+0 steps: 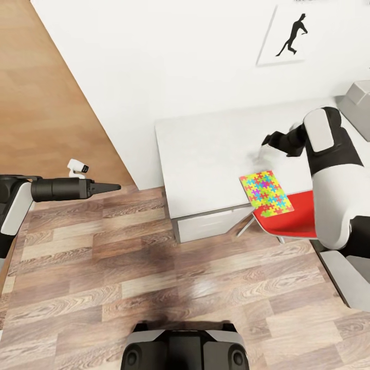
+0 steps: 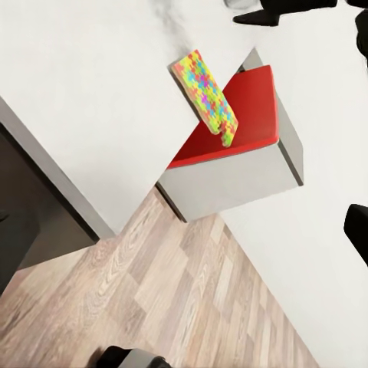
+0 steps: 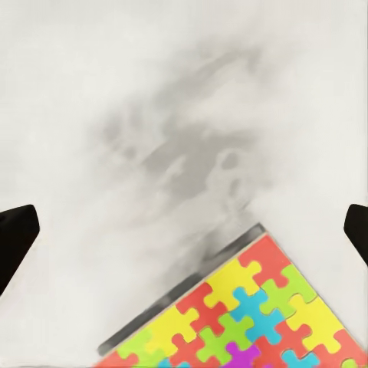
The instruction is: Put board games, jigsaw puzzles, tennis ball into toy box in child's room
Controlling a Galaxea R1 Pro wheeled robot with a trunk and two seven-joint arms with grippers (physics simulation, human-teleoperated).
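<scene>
Bright puzzle colours stand out on the pale grey table: one jigsaw puzzle in yellow, red, blue and green. It lies at the front edge of the table, and part of it sticks out over the edge, above one red chair that is pushed in below. I count one puzzle, one chair and one picture on the white wall, a black figure on white. At the far right end of the table I can see one corner of the grey toy box.

Two robot arms are in sight. The right gripper hangs over the table top, just behind the puzzle and a little above it, not touching it. In the right wrist view its two black fingertips sit far apart at the two sides, with bare table between them and the puzzle's corner close below. So its fingers are spread wide and hold nothing.

The left gripper is well away from the table, out over the wood plank floor, pointing toward the table. Its black tip looks like one thin point, but the fingers are spread wide open, with nothing in them. From the left wrist view the puzzle shows tilted, lying on the table edge over the red seat.
</scene>
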